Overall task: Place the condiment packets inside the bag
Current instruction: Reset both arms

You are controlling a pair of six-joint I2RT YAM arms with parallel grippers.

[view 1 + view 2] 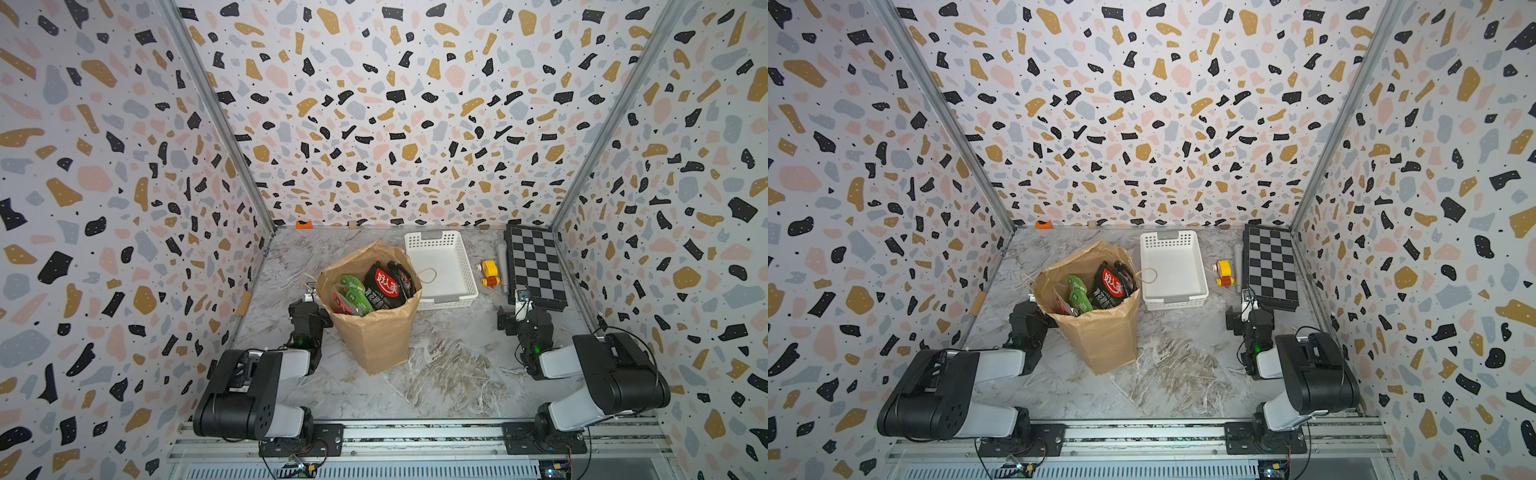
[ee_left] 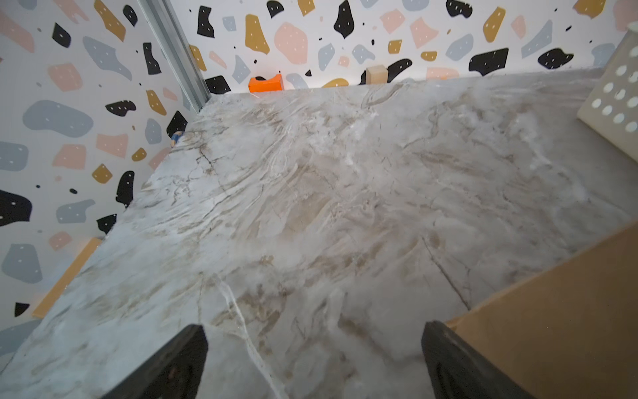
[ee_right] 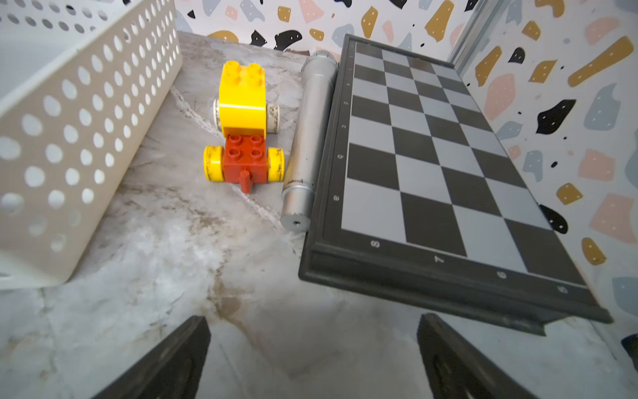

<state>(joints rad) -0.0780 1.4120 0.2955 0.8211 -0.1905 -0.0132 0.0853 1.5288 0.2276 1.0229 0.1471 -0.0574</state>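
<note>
I am seeing my left arm (image 1: 286,361) and right arm (image 1: 557,365) sitting folded low, elbows back. My left hand (image 2: 314,345) and right hand (image 3: 312,340) are hanging wide open, gripping nothing.

I'd call this a robot test cell in a lab. A marble-print tabletop (image 1: 449,365) is boxed in by terrazzo-papered walls (image 1: 374,104) on bare aluminium posts (image 1: 219,116). Along the near edge runs a metal rail (image 1: 415,432) with the left arm (image 1: 241,399) and right arm (image 1: 615,374) bolted on. Mismatched props sit about: paper bag (image 1: 374,336), white basket (image 1: 432,239), chessboard (image 1: 536,266), toy (image 1: 489,274).
</note>
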